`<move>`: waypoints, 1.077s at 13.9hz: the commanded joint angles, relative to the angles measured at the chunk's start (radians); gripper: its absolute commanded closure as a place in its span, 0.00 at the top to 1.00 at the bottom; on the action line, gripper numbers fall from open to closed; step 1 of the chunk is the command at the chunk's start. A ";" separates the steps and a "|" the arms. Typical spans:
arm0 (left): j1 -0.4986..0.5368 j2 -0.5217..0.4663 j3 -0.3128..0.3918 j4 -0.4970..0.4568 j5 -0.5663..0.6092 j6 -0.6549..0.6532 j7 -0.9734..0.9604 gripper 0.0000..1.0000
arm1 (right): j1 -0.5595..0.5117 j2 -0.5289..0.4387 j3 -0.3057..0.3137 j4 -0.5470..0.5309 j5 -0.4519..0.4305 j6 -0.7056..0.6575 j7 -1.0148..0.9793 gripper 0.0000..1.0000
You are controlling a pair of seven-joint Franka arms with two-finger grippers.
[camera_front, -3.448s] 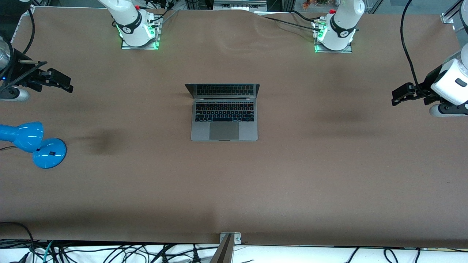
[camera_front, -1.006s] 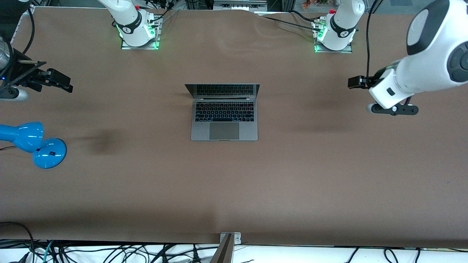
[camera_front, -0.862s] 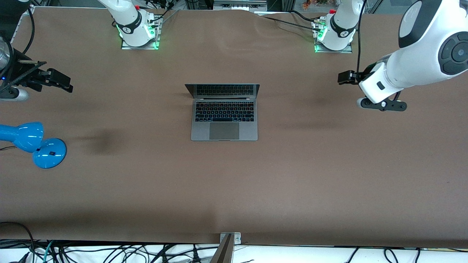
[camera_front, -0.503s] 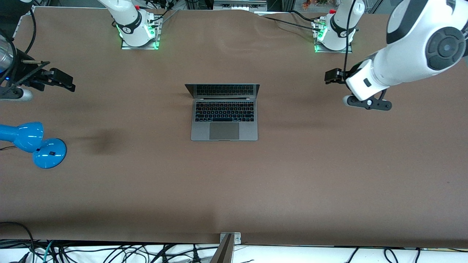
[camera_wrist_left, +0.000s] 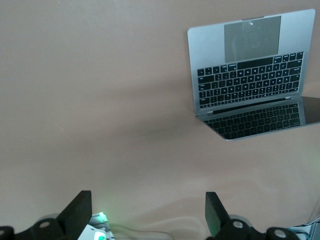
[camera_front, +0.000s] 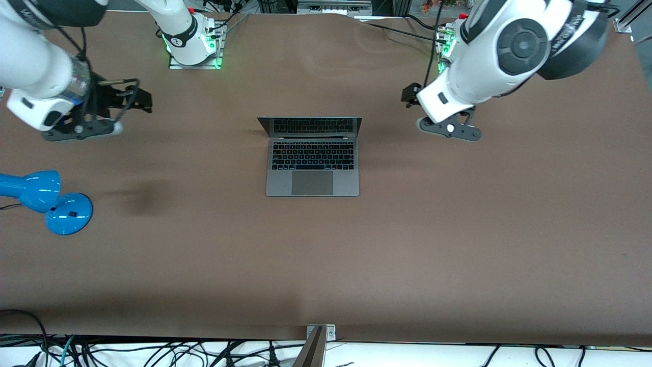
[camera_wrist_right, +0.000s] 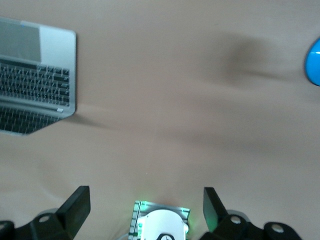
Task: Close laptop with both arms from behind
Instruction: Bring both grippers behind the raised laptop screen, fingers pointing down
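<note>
The space-grey laptop [camera_front: 311,158] lies open at the middle of the table, its screen upright and its keyboard facing the front camera. It also shows in the left wrist view [camera_wrist_left: 250,75] and at the edge of the right wrist view [camera_wrist_right: 35,75]. My left gripper [camera_front: 409,96] hangs open and empty over bare table beside the laptop, toward the left arm's end; its fingers [camera_wrist_left: 77,212] stand wide apart. My right gripper [camera_front: 138,100] hangs open and empty over bare table toward the right arm's end, its fingers [camera_wrist_right: 77,205] wide apart. Neither touches the laptop.
A blue desk lamp [camera_front: 46,199] stands at the right arm's end of the table; its base shows in the right wrist view [camera_wrist_right: 314,67]. The two arm bases [camera_front: 193,46] [camera_front: 466,51] stand farther from the front camera than the laptop. Brown table [camera_front: 326,255] surrounds the laptop.
Both arms have swung in from the table's ends toward the laptop, the left arm much the farther. The laptop has not moved and its lid stands as before.
</note>
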 commanded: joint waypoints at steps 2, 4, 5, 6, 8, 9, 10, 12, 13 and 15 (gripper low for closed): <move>0.006 0.043 -0.111 -0.040 -0.021 0.031 -0.220 1.00 | 0.060 -0.006 0.007 -0.050 0.030 -0.028 -0.003 1.00; 0.006 0.097 -0.154 -0.051 -0.023 0.053 -0.253 0.99 | 0.060 -0.009 0.036 -0.081 0.074 -0.014 0.003 1.00; 0.006 0.111 -0.171 -0.054 -0.044 0.066 -0.270 0.98 | 0.060 -0.010 0.057 -0.095 0.082 -0.005 0.014 1.00; 0.006 0.129 -0.177 -0.063 -0.066 0.088 -0.285 0.97 | 0.060 -0.013 0.077 -0.110 0.085 0.001 0.032 1.00; -0.026 0.161 -0.181 -0.077 -0.081 0.131 -0.346 0.94 | 0.060 -0.012 0.120 -0.139 0.087 0.024 0.057 0.99; -0.044 0.177 -0.181 -0.077 -0.081 0.160 -0.407 0.90 | 0.060 -0.007 0.134 -0.152 0.091 0.036 0.058 0.98; -0.070 0.197 -0.181 -0.077 -0.080 0.189 -0.472 0.87 | 0.060 -0.002 0.146 -0.159 0.125 0.042 0.058 0.96; -0.095 0.217 -0.181 -0.077 -0.078 0.223 -0.526 0.74 | 0.062 0.010 0.184 -0.184 0.165 0.071 0.139 1.00; -0.097 0.217 -0.179 -0.079 -0.071 0.223 -0.526 0.60 | 0.062 0.023 0.221 -0.187 0.165 0.079 0.191 1.00; -0.097 0.215 -0.179 -0.092 -0.069 0.223 -0.528 0.26 | 0.062 0.050 0.275 -0.198 0.165 0.123 0.245 0.99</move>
